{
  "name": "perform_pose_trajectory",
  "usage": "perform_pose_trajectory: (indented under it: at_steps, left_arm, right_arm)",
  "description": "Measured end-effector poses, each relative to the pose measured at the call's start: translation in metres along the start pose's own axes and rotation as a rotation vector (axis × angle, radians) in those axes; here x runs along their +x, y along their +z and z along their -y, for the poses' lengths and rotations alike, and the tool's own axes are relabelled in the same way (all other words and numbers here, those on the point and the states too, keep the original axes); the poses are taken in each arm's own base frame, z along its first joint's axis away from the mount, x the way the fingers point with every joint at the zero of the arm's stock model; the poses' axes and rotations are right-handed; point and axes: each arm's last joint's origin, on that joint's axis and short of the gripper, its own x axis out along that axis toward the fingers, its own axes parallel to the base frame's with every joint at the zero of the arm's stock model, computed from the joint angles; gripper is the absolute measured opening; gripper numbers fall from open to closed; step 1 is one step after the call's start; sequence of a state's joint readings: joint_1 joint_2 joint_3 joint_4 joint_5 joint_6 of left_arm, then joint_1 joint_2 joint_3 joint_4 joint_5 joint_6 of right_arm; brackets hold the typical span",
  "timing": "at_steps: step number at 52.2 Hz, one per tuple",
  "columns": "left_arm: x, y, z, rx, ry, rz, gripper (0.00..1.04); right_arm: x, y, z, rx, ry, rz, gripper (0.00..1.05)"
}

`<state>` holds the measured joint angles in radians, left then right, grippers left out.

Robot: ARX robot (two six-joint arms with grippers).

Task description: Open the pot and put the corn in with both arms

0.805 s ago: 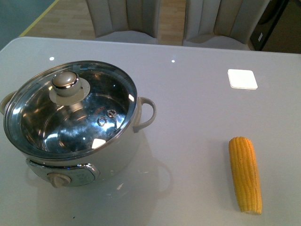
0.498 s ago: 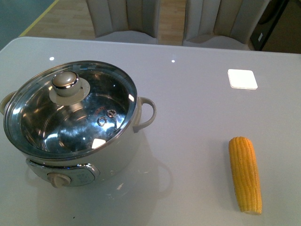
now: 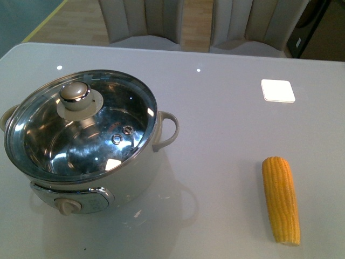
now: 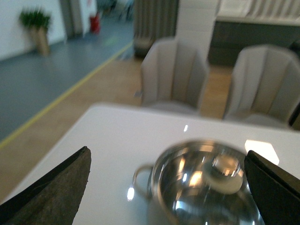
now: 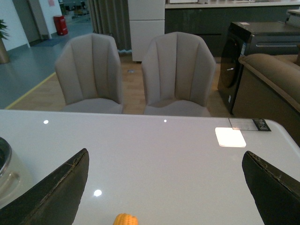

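Front view shows whole corn (image 3: pixel 281 199), lidded pot (image 3: pixel 137 181); wrist views reveal left hand (image 4: pixel 166 154), right hand (image 5: pixel 165 154) spread.

The left gripper (image 4: pixel 166 151) is holding its jaws wide apart, its two dark fingers (image 4: pixel 56 192) spreading well clear of each other and gripping nothing. The right gripper (image 5: pixel 165 152) is doing likewise, its black, scuffed fingers (image 5: pixel 51 197) gaping wide. Both are hanging in the air, touching nothing.

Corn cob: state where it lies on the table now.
In the front view, the corn cob lies on the right side of the table, well apart from the lidded pot on the left.
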<state>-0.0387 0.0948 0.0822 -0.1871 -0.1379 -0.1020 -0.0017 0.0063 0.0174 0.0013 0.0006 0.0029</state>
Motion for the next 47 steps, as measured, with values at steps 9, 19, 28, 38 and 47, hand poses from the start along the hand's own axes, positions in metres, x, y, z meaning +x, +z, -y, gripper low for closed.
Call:
perform_pose_trajectory:
  at_steps: [9, 19, 28, 38, 47]
  left_arm:
    - [0.003, -0.007, -0.001, -0.101, 0.078, -0.276, 0.98]
    - [0.024, 0.007, 0.005, -0.084, 0.036, -0.257, 0.98]
    - [0.060, 0.014, 0.024, -0.010, -0.038, -0.230, 0.98]
    - [0.115, 0.008, 0.055, 0.035, -0.125, -0.180, 0.98]
    - [0.158, -0.016, 0.076, 0.056, -0.133, -0.154, 0.98]
  right_arm:
    - [0.000, 0.000, 0.000, 0.000, 0.000, 0.001, 0.96]
    - [0.000, 0.000, 0.000, 0.000, 0.000, 0.001, 0.96]
    - [0.000, 0.000, 0.000, 0.000, 0.000, 0.001, 0.96]
    - [0.000, 0.000, 0.000, 0.000, 0.000, 0.001, 0.96]
    - [0.000, 0.000, 0.000, 0.000, 0.000, 0.001, 0.96]
